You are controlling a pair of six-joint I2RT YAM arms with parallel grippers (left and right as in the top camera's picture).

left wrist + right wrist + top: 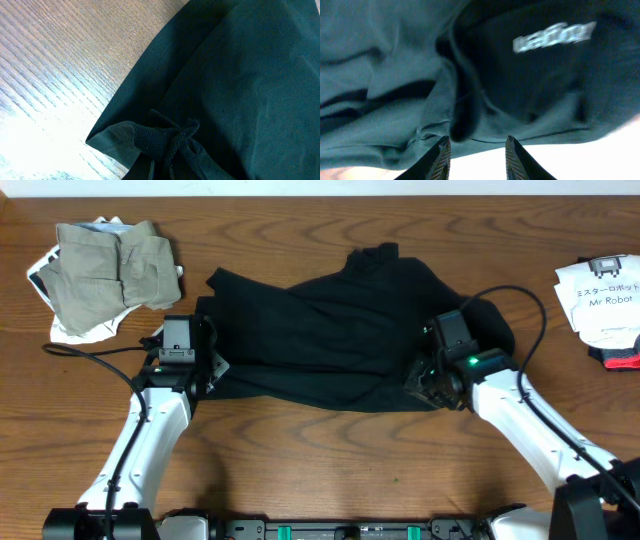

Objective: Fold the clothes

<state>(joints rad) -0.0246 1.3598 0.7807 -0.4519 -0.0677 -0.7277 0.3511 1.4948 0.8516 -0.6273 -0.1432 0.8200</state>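
Black shirt (330, 330) laid mid-tabletop (330, 450); right gripper (476, 146) jaws are seen open against it, while left gripper (203, 358) jaws are shut.

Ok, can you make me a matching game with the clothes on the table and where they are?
Things:
1. black shirt
2. khaki-grey clothes
3. white cloth with writing
4. right pincer

Places:
A. far left corner of the table
B. right edge of the table
C. at the shirt's right end
D. middle of the table

Pairs: 1-D, 2-A, 3-B, 4-C.
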